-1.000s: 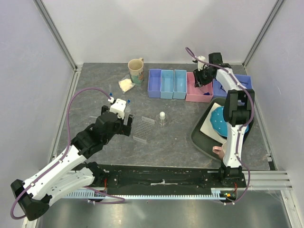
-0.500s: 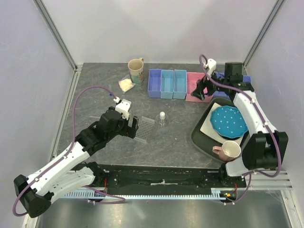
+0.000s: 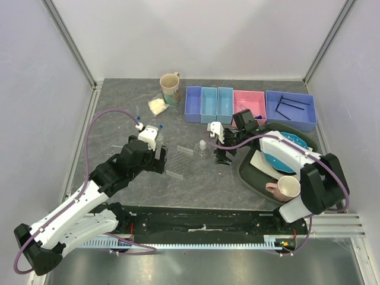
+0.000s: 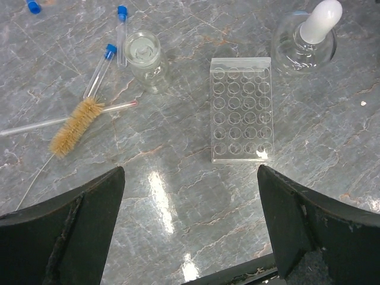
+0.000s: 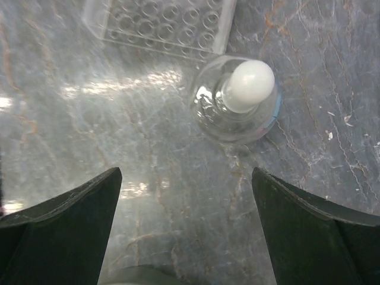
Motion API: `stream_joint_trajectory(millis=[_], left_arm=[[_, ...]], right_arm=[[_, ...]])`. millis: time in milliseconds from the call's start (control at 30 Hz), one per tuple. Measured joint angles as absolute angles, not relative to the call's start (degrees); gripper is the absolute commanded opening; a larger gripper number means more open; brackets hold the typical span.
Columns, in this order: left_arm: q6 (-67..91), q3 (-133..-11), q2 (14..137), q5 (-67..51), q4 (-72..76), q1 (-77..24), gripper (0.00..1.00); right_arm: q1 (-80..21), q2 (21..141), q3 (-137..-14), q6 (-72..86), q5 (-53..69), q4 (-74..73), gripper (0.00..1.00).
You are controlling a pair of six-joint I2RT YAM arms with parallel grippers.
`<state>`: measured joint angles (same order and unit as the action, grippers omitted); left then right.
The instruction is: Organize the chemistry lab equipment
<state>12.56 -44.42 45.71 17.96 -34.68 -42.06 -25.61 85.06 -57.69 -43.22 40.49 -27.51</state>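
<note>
flask upright, ahead of right end effector

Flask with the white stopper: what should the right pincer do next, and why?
Probably the right pincer should lower and ease forward to straddle the flask. It hangs open, and the flask stands upright, untouched, just ahead of its fingertips.

The table was veined grey with rust streaks. The clear flask was stoppered in white, the clear tubes capped in blue, the plate dotted white on blue.
</note>
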Motion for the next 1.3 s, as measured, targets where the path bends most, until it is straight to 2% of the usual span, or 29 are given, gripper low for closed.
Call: stream_joint_trajectory(millis=[267,733,1167,1300], left_arm=[[12.6,-44.4,44.2,20.0,-35.5,-42.0,0.98],[12.6,-44.4,39.5,20.7,-35.9,-42.0,0.98],[12.6,-44.4,39.3,20.6,-35.9,-42.0,0.98],[12.6,-44.4,39.1,20.6,-35.9,-42.0,0.98]], right_arm=[[-29.3,93.9,-58.9,-44.3,32.4,-23.1,0.98],[-32.1,104.7,-69.6,-39.5,31.0,-20.7,0.98],[-34.1,108.2,-71.5,-37.7,28.4,-20.8,0.98],[-34.3,109.2,-72.1,-37.5,27.9,-20.9,0.93]])
